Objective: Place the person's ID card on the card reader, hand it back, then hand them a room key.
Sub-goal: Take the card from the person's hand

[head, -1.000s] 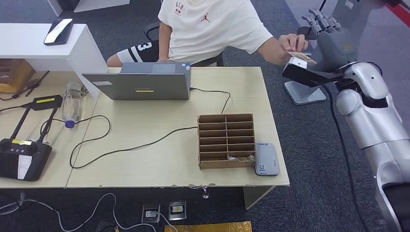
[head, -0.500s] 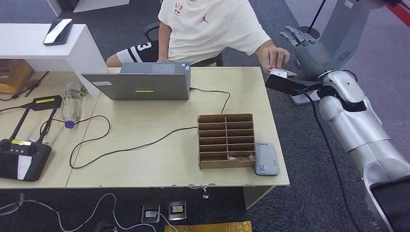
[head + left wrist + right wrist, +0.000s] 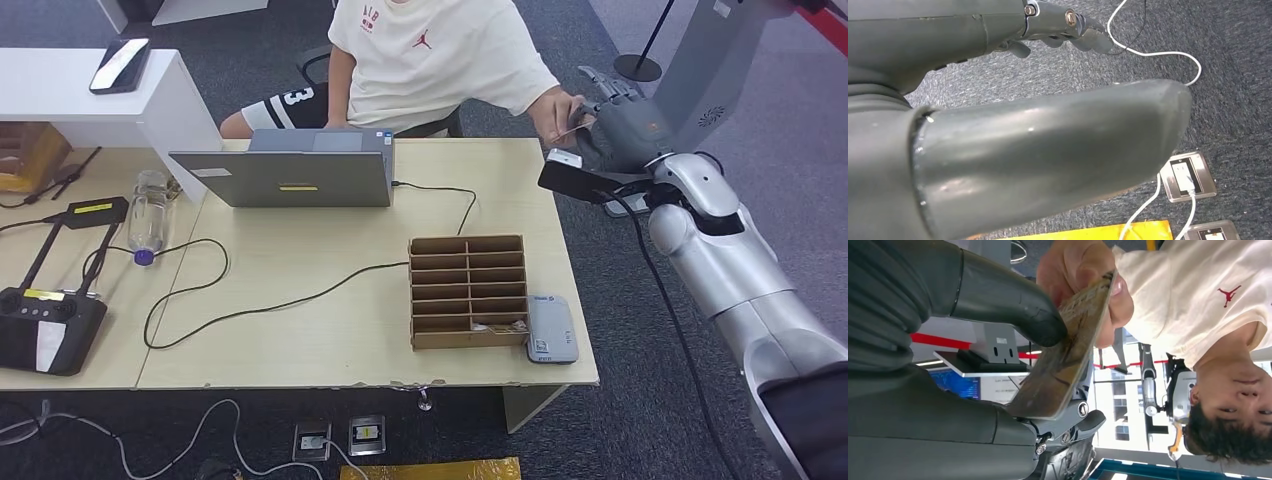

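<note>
The robot's right hand (image 3: pixel 612 115) is raised beyond the far right corner of the table (image 3: pixel 330 340), meeting the person's hand (image 3: pixel 562 112). In the right wrist view the ID card (image 3: pixel 1068 342) lies between the robot's thick thumb and its darker fingers, while the person's fingers (image 3: pixel 1083 270) grip the card's other end. Both hold it, so the card is in mid-handover. Which way it is passing cannot be read from this moment alone; taking it at the outset seems likelier, though handing it back is not ruled out.

The card reader (image 3: pixel 552 329), a small grey unit, sits at the near right corner of the table, touching the right side of the cardboard slotted organizer (image 3: pixel 468 291). Nothing lies on the reader. Something small rests in a front compartment of the organizer, perhaps a room key, though it is too small to tell.

The left hand (image 3: pixel 1048 150) hangs over the carpet, its fingers loosely curled and holding nothing.

If the card is only now being received, all three steps are still left: reader, return, room key.
</note>
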